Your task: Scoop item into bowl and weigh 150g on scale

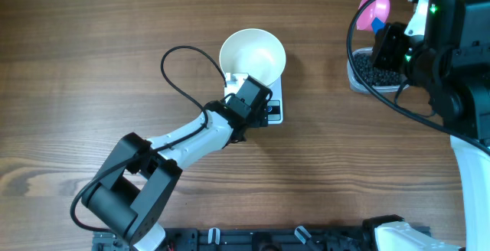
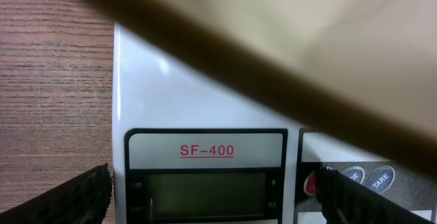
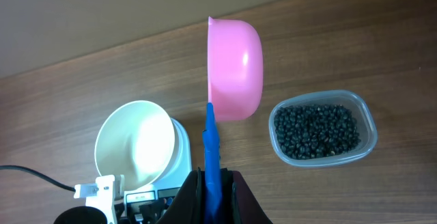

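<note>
Left end effector [image 2: 215,200] hovers, jaws wide apart, over the front of the scale [image 2: 205,87], while the right end effector [image 3: 213,193] is clamped on the blue handle of the pink scoop [image 3: 235,67] above the tabletop [image 1: 92,67]. The white bowl [image 3: 133,149] sits empty on the scale, and the clear tub [image 3: 369,125] nearby holds the item [image 3: 315,130]: loose, hard-looking black beads likely to roll and spill, best dug out with the scoop kept level. The scoop's hollow faces away from the wrist camera, the bowl hides most of the scale's platform, and the display shows no legible reading.
</note>
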{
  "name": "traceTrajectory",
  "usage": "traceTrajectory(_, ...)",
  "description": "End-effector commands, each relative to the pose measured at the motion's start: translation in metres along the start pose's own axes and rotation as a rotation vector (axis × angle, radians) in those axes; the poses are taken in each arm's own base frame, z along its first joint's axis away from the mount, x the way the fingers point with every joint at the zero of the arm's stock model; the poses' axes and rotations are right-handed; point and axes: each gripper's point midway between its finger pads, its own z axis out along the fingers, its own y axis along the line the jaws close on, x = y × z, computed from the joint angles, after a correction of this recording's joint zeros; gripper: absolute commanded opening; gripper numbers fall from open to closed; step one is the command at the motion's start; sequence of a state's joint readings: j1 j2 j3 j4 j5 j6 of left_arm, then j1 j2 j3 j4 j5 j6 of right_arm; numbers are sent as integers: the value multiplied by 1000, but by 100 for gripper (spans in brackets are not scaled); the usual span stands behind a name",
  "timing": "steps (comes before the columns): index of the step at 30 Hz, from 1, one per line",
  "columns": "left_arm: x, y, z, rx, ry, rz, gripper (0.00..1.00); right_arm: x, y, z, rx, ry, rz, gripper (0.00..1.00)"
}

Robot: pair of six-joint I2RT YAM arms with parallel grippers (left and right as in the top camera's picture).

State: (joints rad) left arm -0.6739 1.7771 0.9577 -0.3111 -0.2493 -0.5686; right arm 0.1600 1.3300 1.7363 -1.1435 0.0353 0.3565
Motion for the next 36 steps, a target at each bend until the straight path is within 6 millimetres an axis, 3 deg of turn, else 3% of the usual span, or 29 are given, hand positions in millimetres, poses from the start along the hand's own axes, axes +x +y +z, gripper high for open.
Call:
traceTrajectory(1, 7, 11, 10, -56, 14, 25, 100, -7, -3, -1, 18, -21, -12, 4)
traceTrajectory(10, 14, 14, 15, -70, 40, 32, 100, -7, -3, -1, 18, -22, -12, 4)
traceTrajectory(12, 11, 10, 8, -46, 33, 28, 100, -7, -3, -1, 18, -21, -13, 4)
traceTrajectory(16, -2, 2, -28, 20, -1, 17, 100, -5, -4, -1, 21, -12, -12, 4)
traceTrajectory(20, -12, -14, -89, 150, -51, 22, 100, -2, -5, -1, 25, -2, -13, 4)
traceTrajectory(27, -11, 37, -165, 163, -85, 149, 100, -2, -4, -1, 23, 0, -14, 4)
traceTrajectory(29, -13, 44, -175, 166, -106, 132, 100, -12, 0, -1, 7, -42, -32, 4)
traceTrajectory(36, -10, 45, -170, 156, -87, 135, 100, -39, 9, -4, -29, -151, -36, 4)
